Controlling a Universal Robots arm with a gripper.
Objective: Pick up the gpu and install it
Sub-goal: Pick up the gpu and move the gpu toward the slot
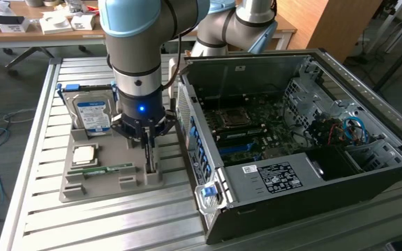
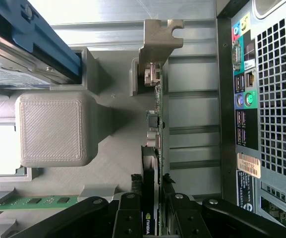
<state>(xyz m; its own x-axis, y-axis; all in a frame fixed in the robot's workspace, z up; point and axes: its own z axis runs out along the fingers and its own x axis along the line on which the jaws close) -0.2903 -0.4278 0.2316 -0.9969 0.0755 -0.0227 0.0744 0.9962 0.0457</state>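
Gripper, 1: jaws clamped on both faces of gpu, 1, which stands on edge in tray, centre-left in the exterior view. Same tray: hard drive, 1; CPU, 1; RAM stick, 1. Case, 1, open, at the exterior view's right. Gpu's lower edge hidden in tray.

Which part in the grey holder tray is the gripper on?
The thin dark graphics card standing on edge, gripper fingers closed on both faces; the blue-labelled hard drive, silver processor and green RAM stick sit apart.
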